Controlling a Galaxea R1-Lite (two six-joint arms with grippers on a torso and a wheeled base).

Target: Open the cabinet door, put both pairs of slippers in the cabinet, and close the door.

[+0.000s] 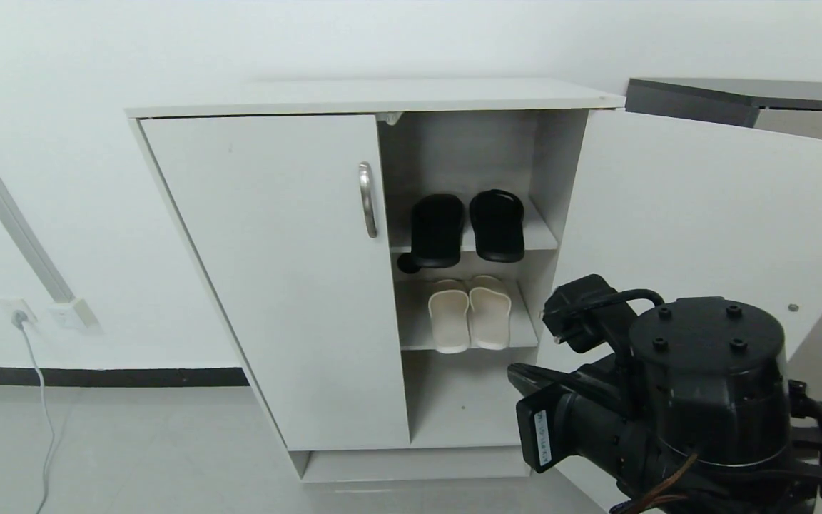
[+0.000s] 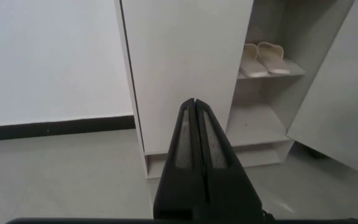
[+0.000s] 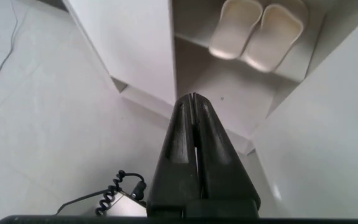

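Observation:
The white cabinet point(image 1: 275, 285) stands against the wall with its left door shut and its right door point(image 1: 703, 228) swung wide open. A black pair of slippers point(image 1: 468, 227) lies on the upper shelf. A white pair of slippers point(image 1: 469, 314) lies on the shelf below, also seen as the white slippers point(image 2: 266, 59) and the white slippers point(image 3: 257, 25). My right gripper point(image 3: 194, 99) is shut and empty, low in front of the open compartment. My left gripper point(image 2: 194, 102) is shut and empty, facing the shut left door from a distance.
A metal handle point(image 1: 367, 200) runs down the left door's inner edge. The bottom compartment point(image 1: 454, 407) holds nothing. A wall socket with a grey cable point(image 1: 18, 314) is at the far left. A dark grey unit point(image 1: 739, 100) stands behind the open door. Bare floor point(image 1: 133, 457) lies left of the cabinet.

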